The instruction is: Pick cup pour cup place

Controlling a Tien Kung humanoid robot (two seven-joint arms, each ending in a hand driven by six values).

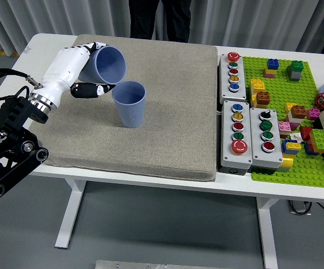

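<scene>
My left hand [88, 72] is shut on a blue cup [108, 65], holding it in the air, tipped with its mouth facing right and down toward a second blue cup [130, 104]. That second cup stands upright on the grey mat [150, 140], just right of and below the held one. The held cup's rim hangs close to the standing cup's rim, to its upper left. What is inside either cup does not show. My right arm is out of sight.
Right of the mat lie three grey button boxes [233, 72] [237, 133] [267, 134]. Past them, a green baseplate [273, 162] carries several coloured bricks. A person in dark clothes [159, 19] stands at the far edge.
</scene>
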